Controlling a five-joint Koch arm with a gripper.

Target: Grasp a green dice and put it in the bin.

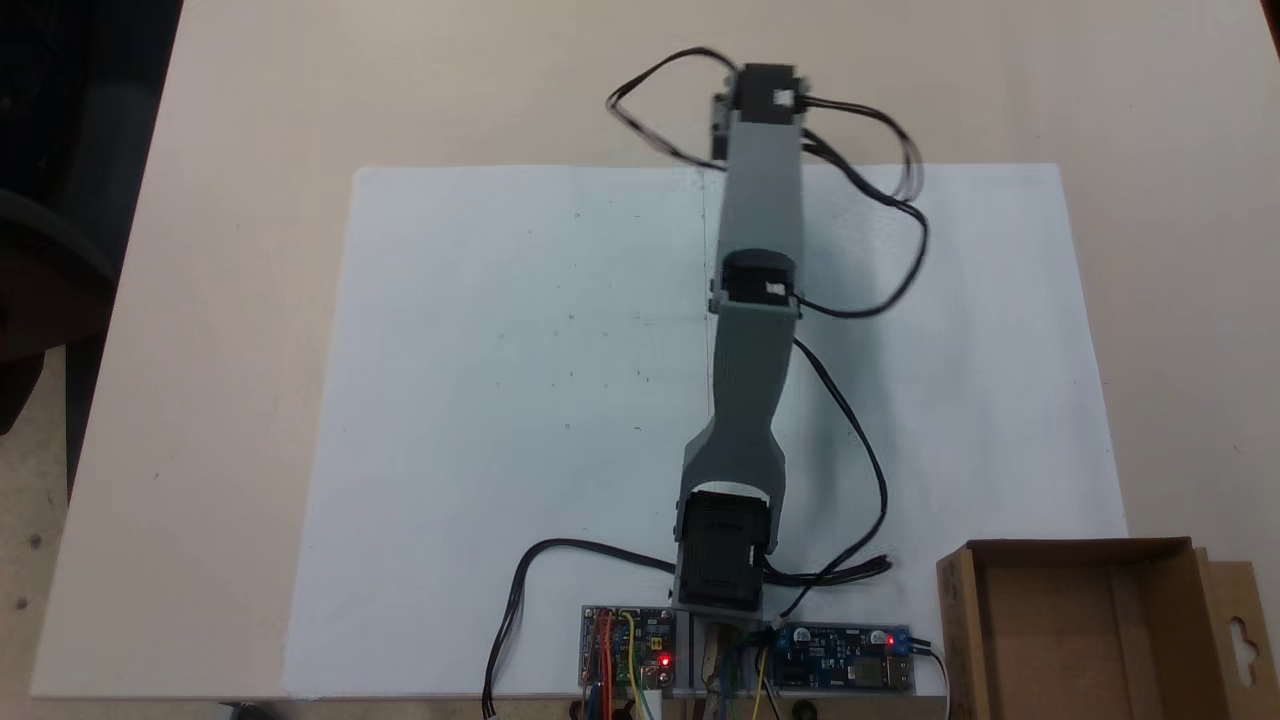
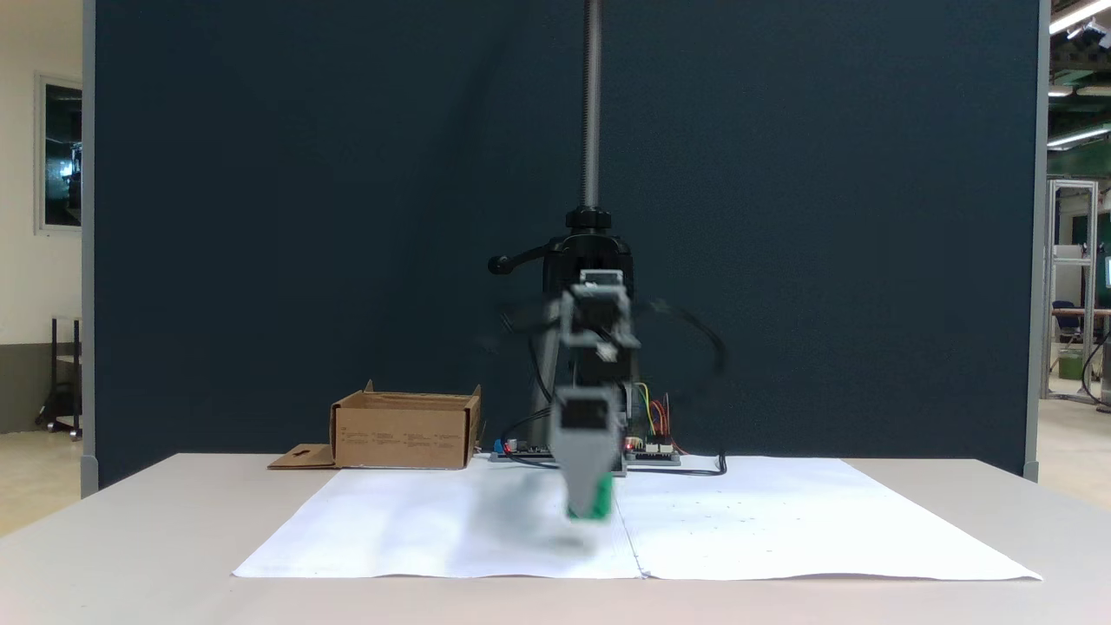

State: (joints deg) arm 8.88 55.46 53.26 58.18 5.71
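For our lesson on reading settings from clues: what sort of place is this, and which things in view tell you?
Probably a robotics lab or workshop. A small grey arm stands on a table beside bare circuit boards, a dark partition screen stands behind it, and metal frames and strip lights show beyond.

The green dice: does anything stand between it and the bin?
Nothing visible does. The green dice is blurred at the tool, above the white paper; the bin stands open beyond the paper.

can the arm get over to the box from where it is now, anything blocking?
Probably yes. The gripper hangs above the white paper with the green dice at its tip, blurred. The box sits open-topped beside the arm's base, and nothing stands on the paper between them.
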